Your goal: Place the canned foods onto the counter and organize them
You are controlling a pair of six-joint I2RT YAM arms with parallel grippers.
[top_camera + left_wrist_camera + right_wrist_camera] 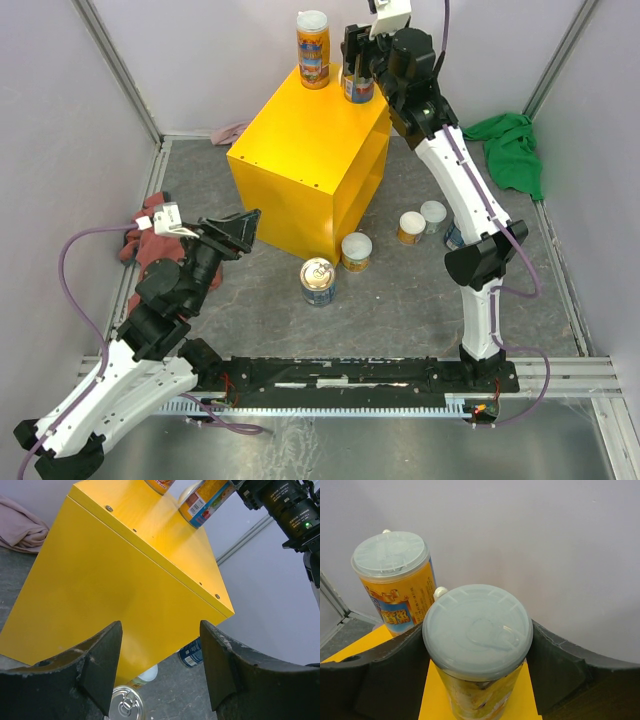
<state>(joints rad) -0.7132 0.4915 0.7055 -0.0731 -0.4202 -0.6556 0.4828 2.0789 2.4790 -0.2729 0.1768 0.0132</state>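
Standing upright on the far corner of the large yellow box-shaped counter (300,160), the tall slim orange can (477,630) is being released by the right gripper (476,680), long axis vertical, with the second tall orange can (313,50) just beside it.

And how is the left gripper (160,670) placed?

It is held wide apart and empty, nearer the wide blue silver-topped can (318,280), which is seen on the floor (400,300) below and ahead.

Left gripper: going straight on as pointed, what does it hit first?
Probably the counter: its closed yellow side fills the view between the fingers of the left gripper. Distance unclear.
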